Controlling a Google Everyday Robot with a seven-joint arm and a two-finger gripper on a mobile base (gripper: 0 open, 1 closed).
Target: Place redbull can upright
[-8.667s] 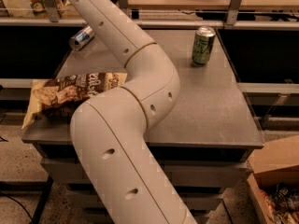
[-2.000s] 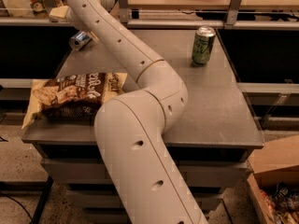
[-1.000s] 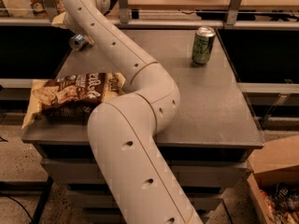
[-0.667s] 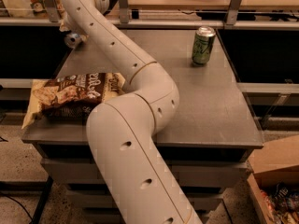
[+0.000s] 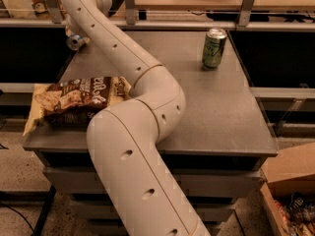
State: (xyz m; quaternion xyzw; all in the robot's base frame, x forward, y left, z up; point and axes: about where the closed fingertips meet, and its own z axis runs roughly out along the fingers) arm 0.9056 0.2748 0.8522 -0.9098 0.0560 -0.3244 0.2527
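The redbull can (image 5: 75, 42) is at the far left corner of the grey table (image 5: 221, 117). It is tilted or on its side, with its shiny silver end facing me; most of its body is hidden behind my arm. My gripper (image 5: 72, 32) is at that same corner, right at the can, almost wholly hidden behind the white wrist link (image 5: 88, 6). I cannot tell whether it touches the can.
A wider green can (image 5: 214, 48) stands upright at the far right of the table. A brown snack bag (image 5: 74, 100) lies at the left front edge. My arm crosses the table's left half. A cardboard box (image 5: 290, 181) sits on the floor, right. Shelf rails run behind.
My arm has swung left toward the far corner. The can's visible end has shifted a little left and now sits beside the wrist link.
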